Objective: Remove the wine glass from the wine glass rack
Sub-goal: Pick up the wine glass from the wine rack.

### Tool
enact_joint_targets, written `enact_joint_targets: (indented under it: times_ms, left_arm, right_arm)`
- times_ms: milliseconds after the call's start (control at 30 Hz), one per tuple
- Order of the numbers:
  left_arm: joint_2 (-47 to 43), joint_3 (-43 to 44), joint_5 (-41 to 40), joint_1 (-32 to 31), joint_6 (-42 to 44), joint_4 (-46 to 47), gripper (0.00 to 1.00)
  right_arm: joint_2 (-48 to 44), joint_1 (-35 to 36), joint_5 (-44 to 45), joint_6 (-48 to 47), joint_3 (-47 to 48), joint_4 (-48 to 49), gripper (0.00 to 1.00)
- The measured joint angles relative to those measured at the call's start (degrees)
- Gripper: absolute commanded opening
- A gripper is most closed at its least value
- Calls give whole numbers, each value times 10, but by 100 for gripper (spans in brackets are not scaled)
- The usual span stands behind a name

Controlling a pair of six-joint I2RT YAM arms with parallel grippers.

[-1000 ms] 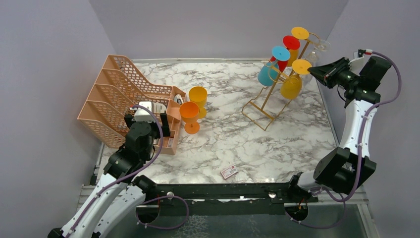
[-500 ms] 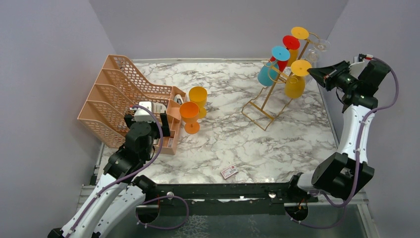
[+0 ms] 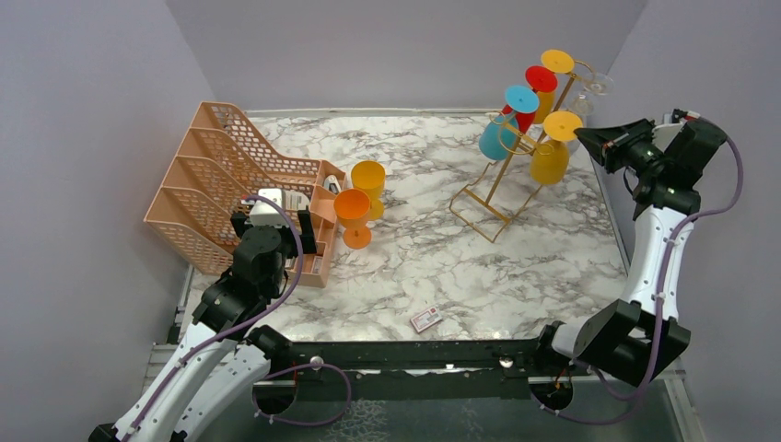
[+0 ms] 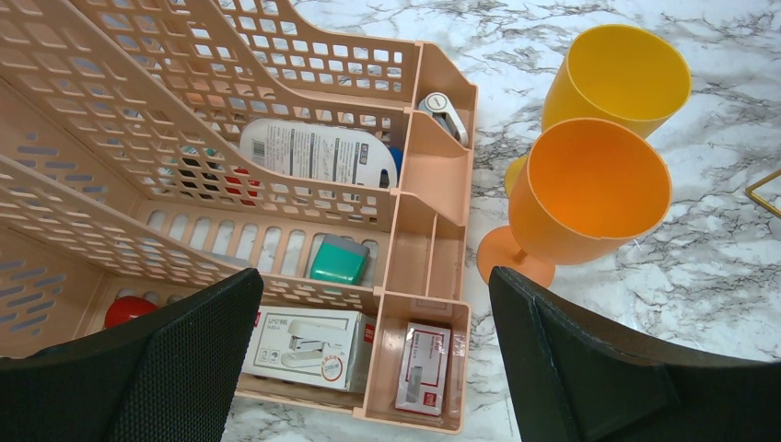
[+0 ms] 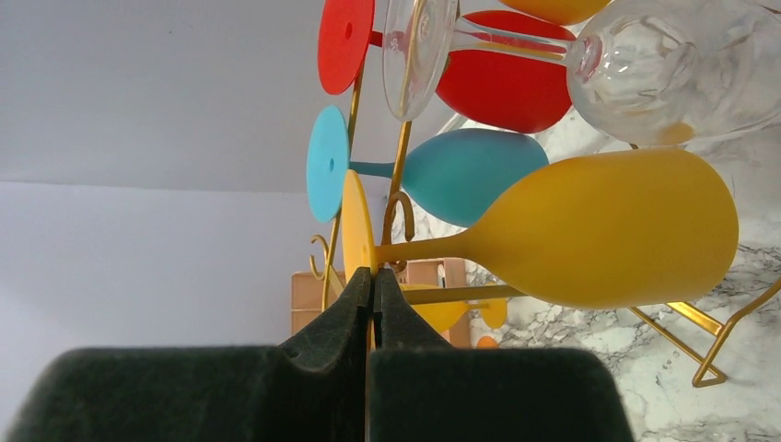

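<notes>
— Wine glass [image 3: 550, 158], the yellow one: where?
— Hanging on gold rack [image 3: 498, 177], far right; right claw [image 3: 581, 135] pressed together at its foot. Left claw [image 4: 375, 285] spread over peach organizer [image 3: 221, 157]; box [image 4: 304, 336] print unreadable.

I've got the peach mesh file organizer [image 3: 212, 175] at the left edge of the table [image 3: 442, 267], with a boxed stapler [image 4: 308, 336] and a small staples box [image 4: 422, 368] in its front slots, a teal block [image 4: 339, 260] behind them and a white labelled pack [image 4: 313, 152] further back. Orange goblet [image 3: 352, 207] stands upright just beside the organizer's right end, yellow goblet [image 3: 368, 177] right behind it toward the far edge; touching or not, I can't tell. Small red-and-white box [image 3: 425, 319] lies alone close to the near edge, about mid-table.
</notes>
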Motion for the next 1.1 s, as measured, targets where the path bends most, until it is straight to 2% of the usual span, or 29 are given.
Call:
enact_joint_targets:
  times_ms: [467, 867, 1100]
  left_arm:
    - [0, 0, 0, 0, 0, 0, 99]
    - [0, 0, 0, 0, 0, 0, 99]
    - [-2, 0, 0, 0, 0, 1, 99]
  right_arm:
    - [-30, 0, 56, 16, -8, -7, 1]
    - [-52, 0, 128, -7, 2, -63, 1]
    - [-78, 0, 134, -21, 3, -80, 1]
